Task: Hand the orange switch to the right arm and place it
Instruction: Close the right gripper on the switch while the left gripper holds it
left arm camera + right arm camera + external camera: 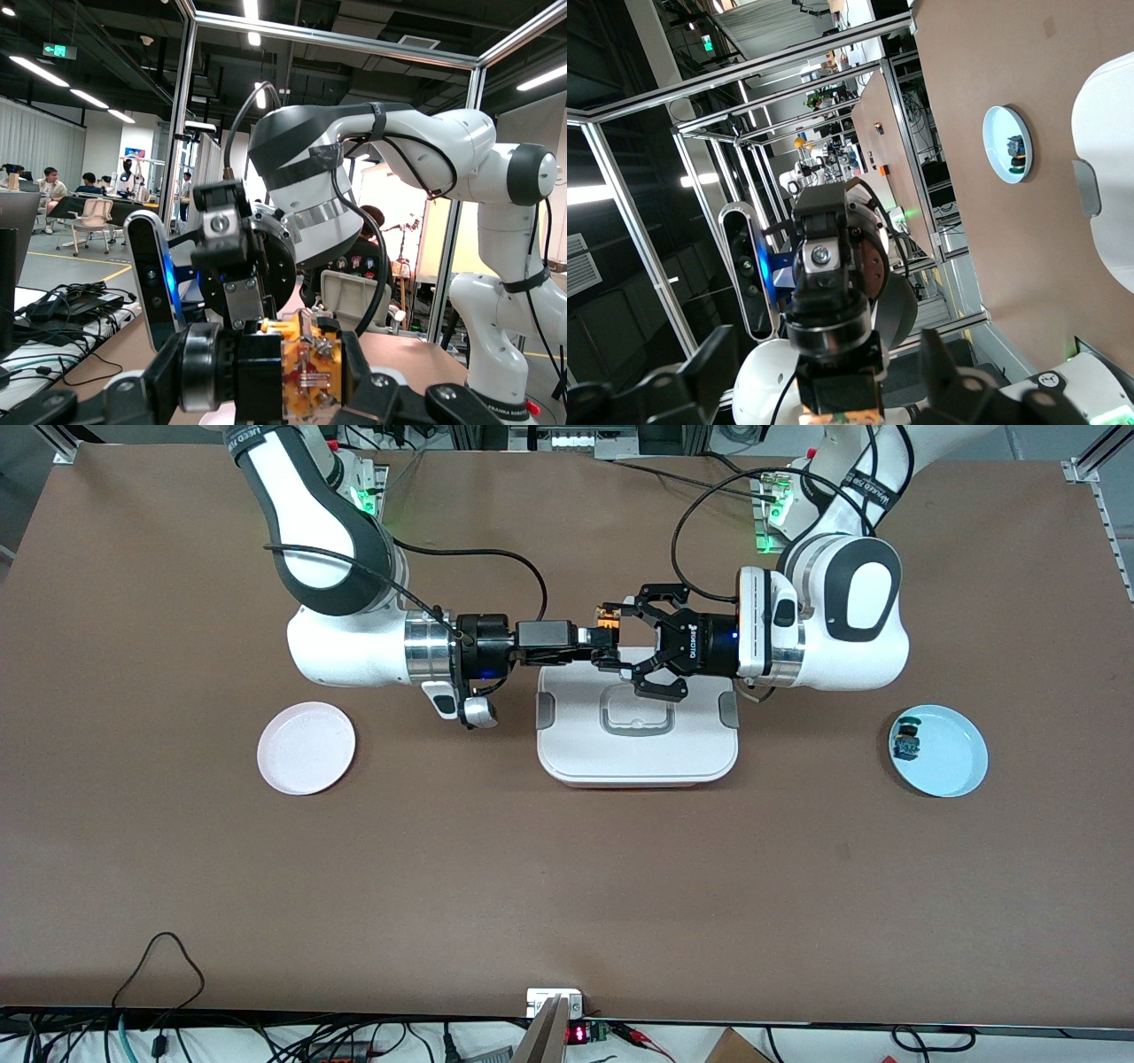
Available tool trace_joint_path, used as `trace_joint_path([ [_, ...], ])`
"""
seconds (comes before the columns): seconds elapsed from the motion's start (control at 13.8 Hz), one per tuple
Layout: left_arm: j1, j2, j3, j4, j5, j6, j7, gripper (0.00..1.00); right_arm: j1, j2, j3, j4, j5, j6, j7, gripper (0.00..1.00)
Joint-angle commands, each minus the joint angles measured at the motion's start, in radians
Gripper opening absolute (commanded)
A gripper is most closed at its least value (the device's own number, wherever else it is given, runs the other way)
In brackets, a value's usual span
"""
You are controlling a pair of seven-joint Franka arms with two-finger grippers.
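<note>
The orange switch (pixel 606 636) hangs over the white lidded box (pixel 637 731), clenched in the left pincer (pixel 611 638). The right pincer (pixel 592 640) brackets it, fingers not yet visibly clamped. Handover unfinished; placing remains, presumably on the pink plate (pixel 306 747).

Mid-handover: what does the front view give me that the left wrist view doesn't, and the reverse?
Front view only: the round pink plate, the white lidded box, and the round light-blue plate carrying a small blue-and-black part; both grippers meet above the box.

Left wrist view only: a close look at the switch's orange-tan block end and metal contacts.

Both: the small orange-and-black switch, clamped in the left gripper, with the right gripper at it.
</note>
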Motion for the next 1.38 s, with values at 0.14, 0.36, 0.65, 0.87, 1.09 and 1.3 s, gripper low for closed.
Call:
trace_joint_path([
  [0.14,0.006,-0.026,-0.012,-0.012,-0.049,0.008,0.011,0.0,0.014,-0.012,-0.008,-0.006,0.011,0.023,-0.065,0.34],
  [0.36,0.004,-0.026,-0.012,-0.012,-0.049,0.008,0.011,0.0,0.014,-0.011,-0.008,-0.012,0.015,0.028,-0.127,0.06],
  [0.65,0.006,-0.025,-0.012,-0.012,-0.049,0.008,0.011,0.21,0.021,-0.011,-0.008,-0.014,0.015,0.028,-0.137,0.0],
  [0.87,0.015,-0.02,-0.01,-0.011,-0.05,0.005,-0.017,1.0,0.021,-0.011,-0.008,-0.014,0.015,0.026,-0.137,0.0],
  [1.09,0.067,0.003,-0.006,-0.009,-0.044,-0.015,-0.017,1.0,0.021,-0.011,-0.008,-0.014,0.017,0.026,-0.137,0.0],
  [1.3,0.139,0.078,-0.001,-0.005,-0.031,-0.151,-0.001,1.0,0.013,-0.011,-0.008,-0.014,0.015,0.025,-0.141,0.0],
])
